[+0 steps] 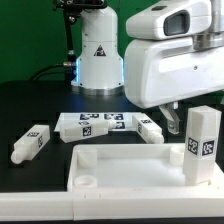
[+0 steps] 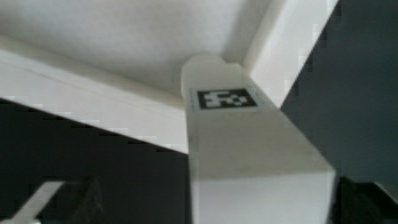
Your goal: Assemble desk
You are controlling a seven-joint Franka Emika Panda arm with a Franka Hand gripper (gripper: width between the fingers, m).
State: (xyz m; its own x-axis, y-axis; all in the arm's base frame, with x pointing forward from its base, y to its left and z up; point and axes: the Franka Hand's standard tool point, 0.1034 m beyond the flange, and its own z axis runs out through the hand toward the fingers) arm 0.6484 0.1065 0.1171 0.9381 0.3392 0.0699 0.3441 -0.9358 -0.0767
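White plastic desk panel (image 1: pixel 130 172) lies flat on the black table (image 1: pixel 30 185), at the near edge of the exterior view. Its long axis runs from that view's left to its right, raised rim upward. A round hole (image 1: pixel 88 183) is open at its near corner on the exterior view's left.

One upright leg (image 1: pixel 203 148) stands on the panel's corner at the exterior view's right, long axis vertical, tagged face toward the camera. The wrist view shows this leg (image 2: pixel 249 160) close up, its tag (image 2: pixel 228 99) nearer the bottom end, with the panel's rim (image 2: pixel 89 85) meeting in a corner behind it.

The gripper (image 1: pixel 177 122) hangs under the bulky white arm head, just beside the upright leg's top. Its fingers are spread, not closed on the leg.

A second leg (image 1: pixel 30 143) lies flat on the table at the exterior view's left, well apart from the panel and angled diagonally. A third leg (image 1: pixel 150 128) lies just beyond the panel's far rim, beside the marker board (image 1: pixel 95 123).

Bare table surface remains at the exterior view's left and near corner. The arm base (image 1: pixel 98 55) stands behind the marker board, against a green backdrop (image 1: pixel 25 35).
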